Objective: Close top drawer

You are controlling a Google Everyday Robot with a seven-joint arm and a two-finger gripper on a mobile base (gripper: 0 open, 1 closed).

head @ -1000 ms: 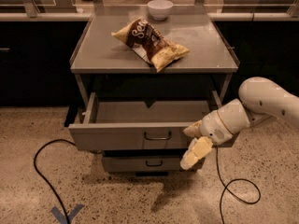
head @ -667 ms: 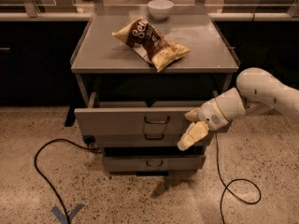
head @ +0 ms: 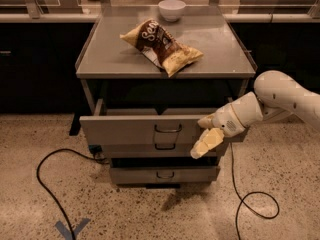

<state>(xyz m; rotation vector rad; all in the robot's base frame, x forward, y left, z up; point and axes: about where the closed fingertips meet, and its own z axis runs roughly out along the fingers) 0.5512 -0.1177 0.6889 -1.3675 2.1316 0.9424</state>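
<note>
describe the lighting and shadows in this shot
Camera view: dim warm overhead light; the chip bag and cabinet top are lit, the space above the top drawer is black, the gripper at that drawer's right front end shows pale, and a soft shadow lies on the floor beneath.

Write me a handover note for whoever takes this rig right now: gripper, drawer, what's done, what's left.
Gripper: at the right end of the top drawer's front, seemingly pressed against it, with nothing in its grasp.
Top drawer: pulled out from the cabinet, with its front well forward of the frame and a dark gap behind it.
Done: the arm is in place to push, but the drawer is not closed.
Left: push the front straight in until it sits flush, then back the arm away.
Also there: a chip bag and a bowl on the cabinet top, and a cable on the floor under the arm.
</note>
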